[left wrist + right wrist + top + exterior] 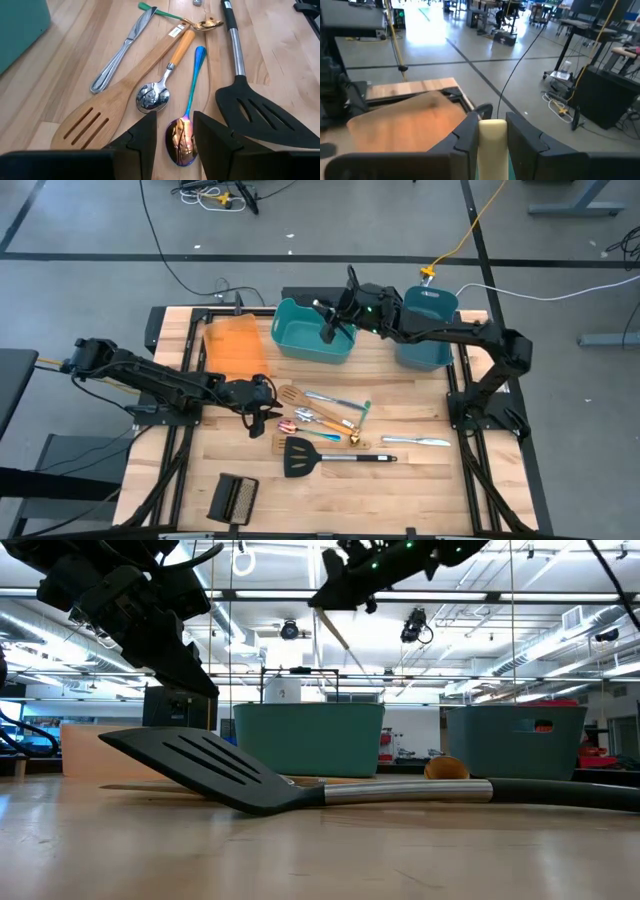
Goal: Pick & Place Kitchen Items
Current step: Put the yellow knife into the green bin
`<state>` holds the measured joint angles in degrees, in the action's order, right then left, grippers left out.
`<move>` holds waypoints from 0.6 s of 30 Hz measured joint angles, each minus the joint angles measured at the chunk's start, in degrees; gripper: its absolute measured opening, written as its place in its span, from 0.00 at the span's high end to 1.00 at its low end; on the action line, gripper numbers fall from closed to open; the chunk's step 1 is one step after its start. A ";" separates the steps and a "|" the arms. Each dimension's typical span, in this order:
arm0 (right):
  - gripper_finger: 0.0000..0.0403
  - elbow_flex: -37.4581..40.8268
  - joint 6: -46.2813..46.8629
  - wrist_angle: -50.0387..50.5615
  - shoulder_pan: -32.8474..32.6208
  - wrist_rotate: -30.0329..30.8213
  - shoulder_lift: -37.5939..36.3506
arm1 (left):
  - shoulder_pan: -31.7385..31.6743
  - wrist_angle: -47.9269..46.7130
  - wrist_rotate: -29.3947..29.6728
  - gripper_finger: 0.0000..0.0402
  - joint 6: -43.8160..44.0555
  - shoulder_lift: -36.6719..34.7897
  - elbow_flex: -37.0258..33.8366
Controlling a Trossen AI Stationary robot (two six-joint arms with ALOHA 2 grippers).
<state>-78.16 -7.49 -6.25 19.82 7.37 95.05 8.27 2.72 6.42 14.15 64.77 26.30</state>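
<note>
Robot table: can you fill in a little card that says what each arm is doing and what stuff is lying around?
left gripper: low over the pile, fingers open either side of a rainbow spoon
right gripper: raised over the teal bin, shut on a pale wooden handle
pile: wooden spatula, table knife, orange-handled spoon
front of pile: black spatula
apart: black block

Bright overhead light; right wrist view soft, floor glaring.
</note>
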 joint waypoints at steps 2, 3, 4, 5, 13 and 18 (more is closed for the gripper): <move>0.78 -2.55 -0.58 -0.21 0.71 -0.62 1.91 | 0.00 0.00 0.00 0.67 0.02 -0.02 0.00; 0.78 -4.19 -0.72 0.43 1.08 -0.83 3.06 | 0.00 0.02 0.00 0.67 0.00 -0.02 0.00; 0.78 -5.98 -0.94 0.91 1.32 -0.95 4.33 | 0.00 0.03 0.00 0.67 0.00 0.00 0.00; 0.78 -7.75 -1.36 1.28 1.49 -1.23 5.71 | 0.00 0.04 0.00 0.67 0.01 -0.02 0.00; 0.78 -19.91 -2.17 6.50 2.35 -5.69 17.17 | 0.00 0.07 0.00 0.67 0.01 -0.02 0.00; 0.78 -24.46 -2.66 11.90 3.23 -5.59 22.58 | 0.00 0.07 0.00 0.67 -0.55 -0.02 0.00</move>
<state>-102.63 -10.15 5.65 23.05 1.78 117.63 8.27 2.79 6.42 13.60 64.75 26.30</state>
